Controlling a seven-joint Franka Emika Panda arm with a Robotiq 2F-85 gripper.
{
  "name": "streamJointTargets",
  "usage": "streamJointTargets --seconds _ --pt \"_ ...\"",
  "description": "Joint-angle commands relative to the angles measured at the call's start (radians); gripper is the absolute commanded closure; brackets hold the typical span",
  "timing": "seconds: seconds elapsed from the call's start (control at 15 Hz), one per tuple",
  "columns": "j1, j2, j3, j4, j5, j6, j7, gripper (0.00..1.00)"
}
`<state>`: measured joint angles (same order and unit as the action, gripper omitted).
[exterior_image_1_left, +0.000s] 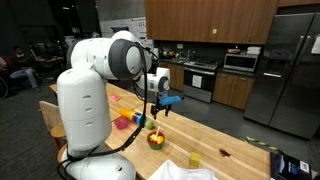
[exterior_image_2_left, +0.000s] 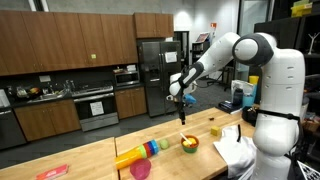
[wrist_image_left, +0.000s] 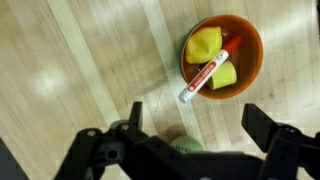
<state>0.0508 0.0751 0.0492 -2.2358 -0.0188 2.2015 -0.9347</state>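
My end effector (wrist_image_left: 192, 118) hangs spread wide and empty above the worktop (wrist_image_left: 90, 60), just beside the orange bowl (wrist_image_left: 253, 45). The marker (wrist_image_left: 208, 72) lies slanted inside, too long to lie flat, wedged between two yellow pieces (wrist_image_left: 203, 45). In an exterior view my arm (exterior_image_2_left: 215, 60) reaches out, wrist bent straight down

Orange bowl (wrist_image_left: 254, 40), round, upright on light wooden counter (wrist_image_left: 90, 60). Inside: two yellow pieces (wrist_image_left: 203, 44), one at upper left and one at lower right in wrist view. Red-and-white marker (wrist_image_left: 207, 72) laid slantwise between them, white end poking out over bowl's rim toward lower left, red end inside.
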Motion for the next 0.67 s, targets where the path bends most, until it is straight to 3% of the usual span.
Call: streamJointTargets --seconds 0.0,0.07,0.13,0.6 --pt "-0.008 0.098 0.038 0.128 0.120 -0.091 -0.168 0.00" --pt "-0.006 0.120 0.046 0.155 0.112 -0.117 -0.183 0.00" --pt "-0.007 0.074 0.039 0.084 0.090 -0.058 -0.123 0.00" --pt "-0.009 0.123 0.055 0.143 0.097 -0.095 -0.158 0.00"
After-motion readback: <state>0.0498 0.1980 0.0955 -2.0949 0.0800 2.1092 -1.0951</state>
